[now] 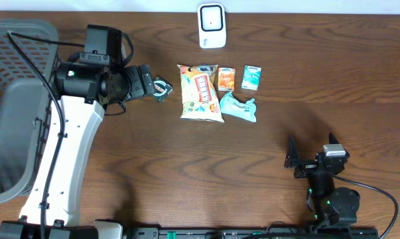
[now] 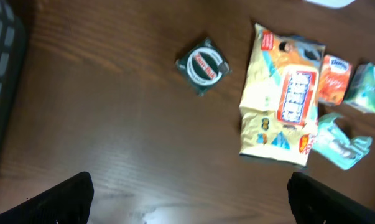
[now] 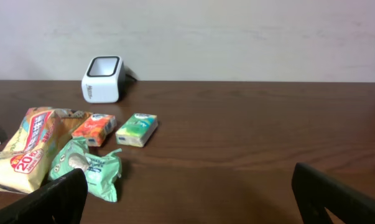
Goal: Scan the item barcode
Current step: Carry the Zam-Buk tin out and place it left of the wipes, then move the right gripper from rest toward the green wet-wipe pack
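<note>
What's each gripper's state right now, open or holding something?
Left gripper: open, holding nothing.
Right gripper: open, holding nothing.

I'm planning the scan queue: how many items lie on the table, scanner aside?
5: a small dark square item leftmost, a yellow snack bag, an orange pack and a green pack right of the bag's top, a teal pouch below those. The basket may hide more.

The left arm (image 1: 72, 154) stretches forward and bends right, the left gripper (image 2: 189, 180) spread wide and empty. The right gripper (image 3: 188, 175) is held well above the table, jaws wide apart.
</note>
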Available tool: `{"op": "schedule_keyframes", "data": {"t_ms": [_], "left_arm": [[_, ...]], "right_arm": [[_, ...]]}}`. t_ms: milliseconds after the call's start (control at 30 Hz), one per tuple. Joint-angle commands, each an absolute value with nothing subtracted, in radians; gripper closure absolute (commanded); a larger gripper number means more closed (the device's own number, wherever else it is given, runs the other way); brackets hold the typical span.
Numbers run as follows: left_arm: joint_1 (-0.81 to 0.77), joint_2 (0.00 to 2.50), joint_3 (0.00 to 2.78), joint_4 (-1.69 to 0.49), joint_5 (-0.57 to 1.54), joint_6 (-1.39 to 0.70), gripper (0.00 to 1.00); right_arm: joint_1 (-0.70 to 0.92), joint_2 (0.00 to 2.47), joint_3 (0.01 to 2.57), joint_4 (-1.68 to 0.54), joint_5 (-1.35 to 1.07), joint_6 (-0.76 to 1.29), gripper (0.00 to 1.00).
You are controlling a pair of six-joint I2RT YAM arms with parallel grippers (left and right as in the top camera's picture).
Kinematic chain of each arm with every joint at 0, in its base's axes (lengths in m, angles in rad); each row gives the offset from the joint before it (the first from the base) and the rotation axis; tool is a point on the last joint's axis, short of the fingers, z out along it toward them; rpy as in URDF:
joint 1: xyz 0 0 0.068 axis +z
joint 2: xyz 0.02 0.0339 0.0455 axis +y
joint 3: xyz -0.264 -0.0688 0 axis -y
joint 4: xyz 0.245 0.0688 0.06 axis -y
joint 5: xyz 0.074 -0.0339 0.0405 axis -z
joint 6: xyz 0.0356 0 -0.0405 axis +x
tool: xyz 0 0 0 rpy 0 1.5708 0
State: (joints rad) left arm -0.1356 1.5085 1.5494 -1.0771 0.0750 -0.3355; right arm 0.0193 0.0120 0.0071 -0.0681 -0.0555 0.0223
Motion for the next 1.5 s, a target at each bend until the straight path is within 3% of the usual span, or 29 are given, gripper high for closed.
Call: {"op": "schedule_keyframes", "data": {"t_ms": [0, 333, 533, 700, 867, 1133, 1300, 1467], "left_arm": [[-0.134, 1.509, 1.556, -1.092, 0.06, -0.316, 0.02], [0.113, 1.509, 1.556, -1.096, 0.018, -0.432, 0.02], [0.134, 1.509, 1.556, -1.099, 0.018, -0.432, 0.02], [0.134, 1.509, 1.556, -1.099, 0.017, -0.432, 0.02], [0.134, 1.509, 1.556, -1.099, 0.017, -0.432, 0.02], [0.134, 1.509, 1.556, -1.099, 0.017, -0.432, 0.02], [0.134, 1.509, 1.556, -1.099, 0.017, -0.432, 0.02], [0.134, 1.509, 1.556, -1.099, 0.017, -0.432, 0.02]], "right_arm": [[0.025, 0.007, 0.006, -0.072, -0.055, 0.036, 0.01], [0.025, 0.007, 0.006, -0.072, -0.055, 0.036, 0.01], [0.025, 0.007, 0.006, -0.053, -0.058, 0.038, 0.01], [0.025, 0.007, 0.006, 0.046, -0.229, 0.179, 0.01], [0.025, 0.007, 0.006, 0.324, -0.33, 0.405, 0.01], [0.025, 0.027, 0.045, 0.908, -0.168, 0.434, 0.01], [0.025, 0.159, 0.264, 0.802, -0.161, 0.428, 0.01], [0.025, 0.46, 0.54, 0.619, -0.42, 0.274, 0.01]]}}
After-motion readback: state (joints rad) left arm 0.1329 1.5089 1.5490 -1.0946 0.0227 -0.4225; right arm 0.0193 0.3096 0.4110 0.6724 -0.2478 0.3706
